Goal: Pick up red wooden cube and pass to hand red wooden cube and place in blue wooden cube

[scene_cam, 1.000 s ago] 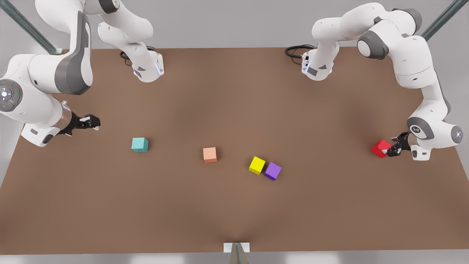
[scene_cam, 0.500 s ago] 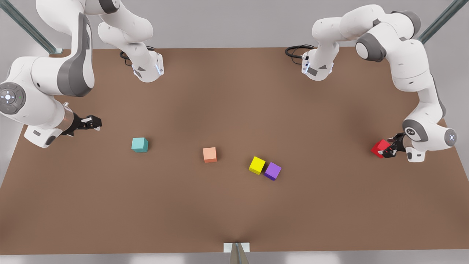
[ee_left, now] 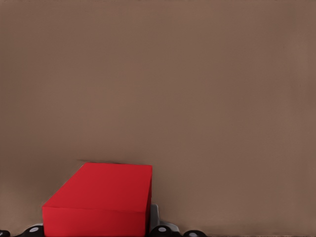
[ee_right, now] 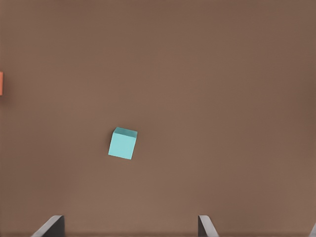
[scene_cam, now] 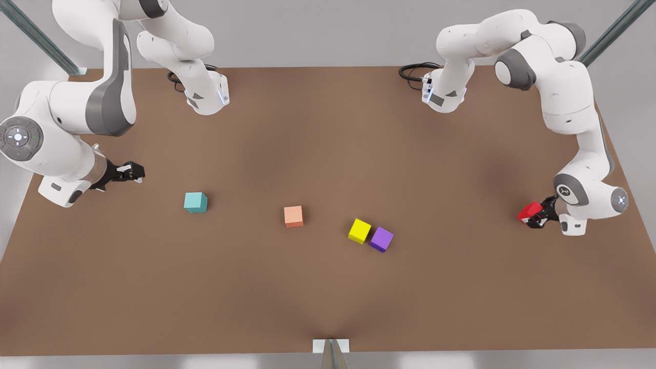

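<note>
We grip the red wooden cube (scene_cam: 529,210) in our left end effector (scene_cam: 535,218) while our right end effector (scene_cam: 134,174) waits open near the blue wooden cube (scene_cam: 195,202).

We see a matt brown surface (scene_cam: 307,287), smooth; the red wooden cube (scene_cam: 529,210) looks plain and matt; the arms' (scene_cam: 569,97) white shells shine glossy.

Salmon cube (scene_cam: 293,216), left of yellow cube (scene_cam: 360,230) and purple cube (scene_cam: 382,239)
</note>
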`<action>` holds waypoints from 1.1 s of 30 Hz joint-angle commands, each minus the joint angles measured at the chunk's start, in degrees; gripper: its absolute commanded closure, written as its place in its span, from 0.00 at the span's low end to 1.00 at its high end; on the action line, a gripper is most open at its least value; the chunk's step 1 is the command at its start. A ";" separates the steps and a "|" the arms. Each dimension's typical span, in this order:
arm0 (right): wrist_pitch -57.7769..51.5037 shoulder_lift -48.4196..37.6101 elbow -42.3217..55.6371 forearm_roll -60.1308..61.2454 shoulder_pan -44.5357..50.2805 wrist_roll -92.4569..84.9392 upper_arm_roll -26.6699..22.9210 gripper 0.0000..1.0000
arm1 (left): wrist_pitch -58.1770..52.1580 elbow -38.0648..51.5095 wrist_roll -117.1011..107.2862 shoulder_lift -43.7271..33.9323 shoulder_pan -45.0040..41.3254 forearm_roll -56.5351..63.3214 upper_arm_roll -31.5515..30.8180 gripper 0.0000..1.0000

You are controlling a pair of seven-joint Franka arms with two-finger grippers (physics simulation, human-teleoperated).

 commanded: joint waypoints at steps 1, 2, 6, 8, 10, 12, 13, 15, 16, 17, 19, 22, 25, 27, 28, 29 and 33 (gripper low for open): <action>0.31 1.48 0.85 0.55 0.35 -0.04 0.54 0.00 | -15.88 8.18 -0.35 -0.26 -0.41 -0.96 -1.26 0.42; 0.31 4.39 2.61 3.71 1.15 -0.65 1.07 0.00 | -26.82 15.41 -0.26 -0.26 -0.23 -3.06 -5.74 0.42; 0.31 25.47 8.23 45.10 -0.79 -7.68 0.72 0.00 | -31.40 25.00 0.01 4.48 0.65 -25.22 -27.27 0.41; 1.36 34.62 15.62 58.46 -0.79 -12.69 1.16 0.00 | -31.31 28.60 -0.35 8.35 0.65 -30.66 -35.45 0.42; 7.95 37.00 18.52 62.25 -0.35 -27.70 6.43 0.00 | -19.12 31.15 -0.35 13.53 0.03 -35.94 -45.02 0.43; 17.79 41.22 19.93 62.25 -0.26 -62.59 10.65 0.00 | -5.66 36.33 1.41 19.07 -5.24 -36.03 -48.29 0.39; 23.50 41.92 19.84 62.25 0.44 -76.66 12.58 0.00 | -2.23 39.76 3.25 22.50 -5.94 -36.03 -50.48 0.38; 34.32 42.10 19.84 62.25 2.55 -96.62 12.67 0.00 | 0.85 41.70 5.02 24.61 -6.21 -36.03 -51.63 0.40; 35.90 42.10 19.93 62.86 2.64 -100.56 13.46 0.00 | 1.38 42.14 5.10 24.96 -6.21 -36.11 -51.89 0.40; 37.83 42.19 19.93 64.53 2.64 -106.44 14.25 0.00 | 1.99 42.05 8.07 24.96 -6.21 -36.29 -52.85 0.40; 37.84 43.33 19.66 69.81 2.64 -114.21 16.01 0.00 | 4.63 42.05 21.97 25.14 -7.00 -36.91 -53.03 0.41; 37.40 44.03 16.85 75.70 2.73 -114.38 18.56 0.00 | 5.78 42.05 33.66 25.05 -8.05 -36.91 -54.00 0.41; 37.31 44.03 13.16 78.95 2.82 -114.30 20.23 0.00 | 5.78 41.61 33.84 25.40 -7.96 -40.77 -54.70 0.41; 37.31 43.86 11.40 79.04 2.55 -114.21 21.63 0.00 | 5.69 41.44 32.88 25.75 -7.96 -43.06 -54.70 0.41; 37.31 43.86 11.31 79.13 2.82 -114.21 21.90 0.00 | 5.69 41.44 32.79 25.93 -7.96 -43.23 -54.70 0.41; 37.31 43.94 11.31 80.27 2.90 -113.86 21.81 0.00 | 5.69 41.44 32.79 26.37 -7.96 -43.76 -54.79 0.41; 38.10 45.17 12.54 82.03 3.08 -112.54 21.64 0.00 | 5.25 41.44 33.14 26.37 -7.96 -43.85 -54.88 0.40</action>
